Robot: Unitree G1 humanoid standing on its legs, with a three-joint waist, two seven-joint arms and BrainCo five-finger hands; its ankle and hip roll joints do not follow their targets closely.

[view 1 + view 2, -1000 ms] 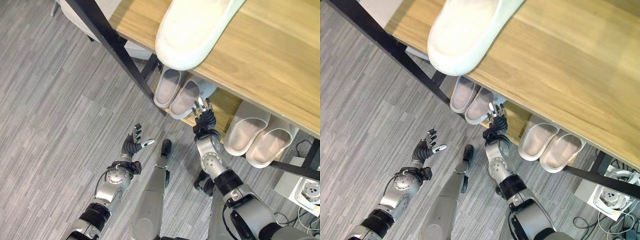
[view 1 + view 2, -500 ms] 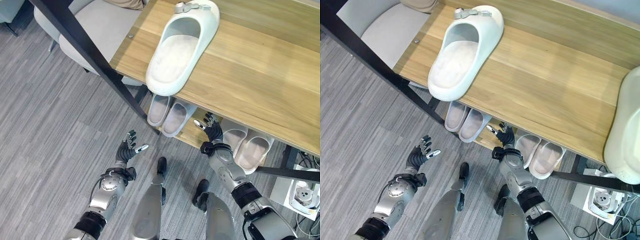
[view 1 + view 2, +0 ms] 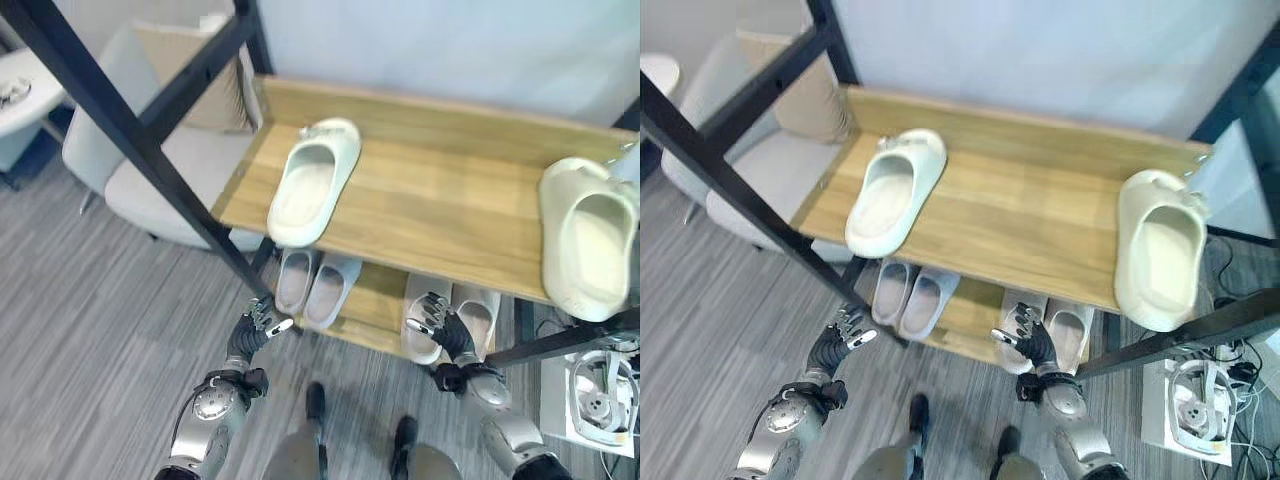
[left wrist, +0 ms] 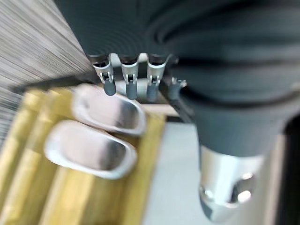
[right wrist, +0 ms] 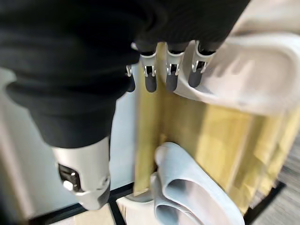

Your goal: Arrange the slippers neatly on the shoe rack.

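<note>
1. You have a shoe rack (image 3: 1040,215) with a wooden top shelf and a lower shelf (image 3: 372,300) beneath it, framed by black bars.
2. On the top shelf you see two cream slippers lying well apart: the left slipper (image 3: 895,190) sits near the left end, tilted a little, and the right slipper (image 3: 1158,258) sits at the right end with its toe reaching past the shelf's front edge.
3. On the lower shelf you see two pairs of pale slippers. The left pair (image 3: 315,286) lies side by side with the two touching, and the right pair (image 3: 450,318) lies side by side near the right end.
4. Your left robot hand (image 3: 255,325) hangs in front of the rack's black front left leg (image 3: 130,140), near the left pair. Its fingers are spread and nearly straight and it holds nothing.
5. Your right robot hand (image 3: 1030,343) is raised in front of the right pair, overlapping it in the head views. Its fingers are loose and spread, and nothing is in its grasp.
6. To the left of the rack you can see a grey chair (image 3: 160,185) with a beige cushion, standing on the grey wood-grain floor (image 3: 80,330).
</note>
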